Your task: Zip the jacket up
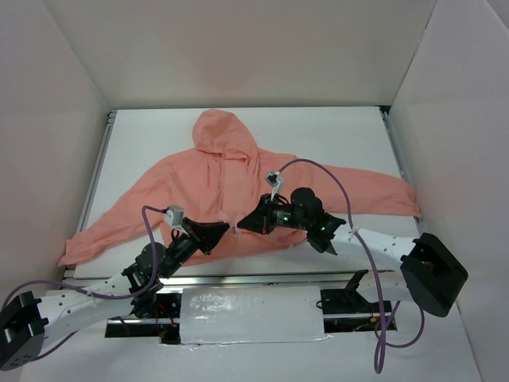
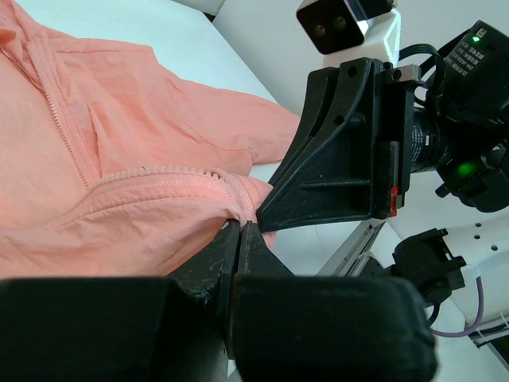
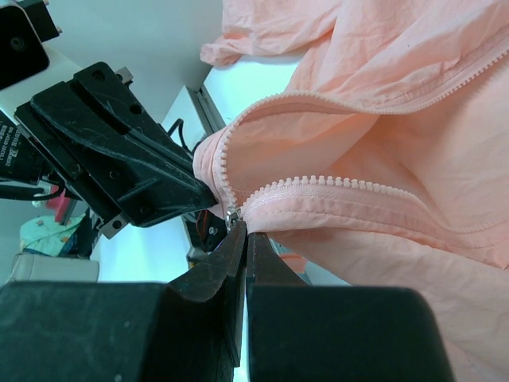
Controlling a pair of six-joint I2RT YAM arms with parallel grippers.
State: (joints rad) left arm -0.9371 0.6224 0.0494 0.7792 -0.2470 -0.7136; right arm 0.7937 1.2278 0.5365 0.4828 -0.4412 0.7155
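Note:
The salmon-pink jacket (image 1: pixel 231 187) lies flat on the white table, hood at the far side and sleeves spread out. Its front zipper (image 3: pixel 334 187) is open, and the two rows of teeth meet at the hem. My left gripper (image 1: pixel 226 231) is shut on the hem fabric (image 2: pixel 238 208) at the foot of the zipper. My right gripper (image 1: pixel 243 224) is shut at the small metal slider (image 3: pixel 233 216), tip to tip with the left gripper. In the left wrist view the right gripper (image 2: pixel 262 221) sits just past my left fingertips (image 2: pixel 231 239). In the right wrist view the left gripper (image 3: pixel 211 197) is close on the left.
White walls (image 1: pixel 48 159) enclose the table on three sides. A metal rail (image 1: pixel 262 278) runs along the near edge by the arm bases. Purple cables (image 1: pixel 342 187) loop over both arms. The right sleeve end (image 1: pixel 406 199) reaches the right wall.

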